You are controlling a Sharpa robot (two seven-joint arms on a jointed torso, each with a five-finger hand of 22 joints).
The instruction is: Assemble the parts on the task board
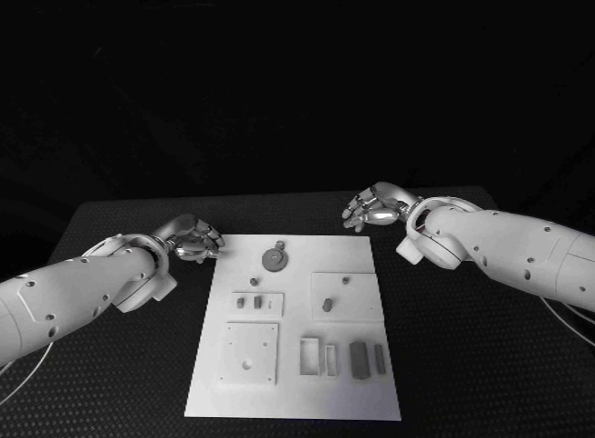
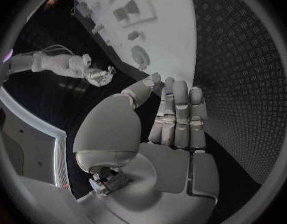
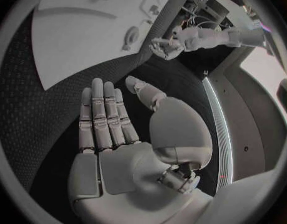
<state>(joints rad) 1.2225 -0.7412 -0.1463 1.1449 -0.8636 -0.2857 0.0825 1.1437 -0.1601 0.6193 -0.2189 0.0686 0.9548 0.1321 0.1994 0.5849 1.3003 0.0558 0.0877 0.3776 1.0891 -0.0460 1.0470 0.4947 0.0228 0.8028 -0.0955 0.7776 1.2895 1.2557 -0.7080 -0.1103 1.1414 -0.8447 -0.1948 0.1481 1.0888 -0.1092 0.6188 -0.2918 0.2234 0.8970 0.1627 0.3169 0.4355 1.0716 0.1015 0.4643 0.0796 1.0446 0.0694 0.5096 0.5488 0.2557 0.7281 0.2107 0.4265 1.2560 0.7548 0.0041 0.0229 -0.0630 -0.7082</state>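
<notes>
My left hand (image 1: 193, 241) hovers over the black table (image 1: 508, 347) just off the far left corner of the board (image 1: 205, 383), holding nothing; in the left wrist view its fingers (image 2: 180, 115) lie straight and side by side with the thumb set apart. My right hand (image 1: 374, 208) hangs near the board's far right corner, also holding nothing, fingers (image 3: 105, 115) straight and the thumb spread away from them in the right wrist view. The board lies flat in the middle of the table between my two arms. On it, a round part (image 1: 273, 261) with a small tab sits near the far edge, towards my left hand. Further in, small dark parts (image 1: 250, 300) stand in a raised block, and two pegs stand on a square plate. At the near end two dark bars (image 1: 368, 359) lie side by side, just beside pale frames (image 1: 318, 357).
</notes>
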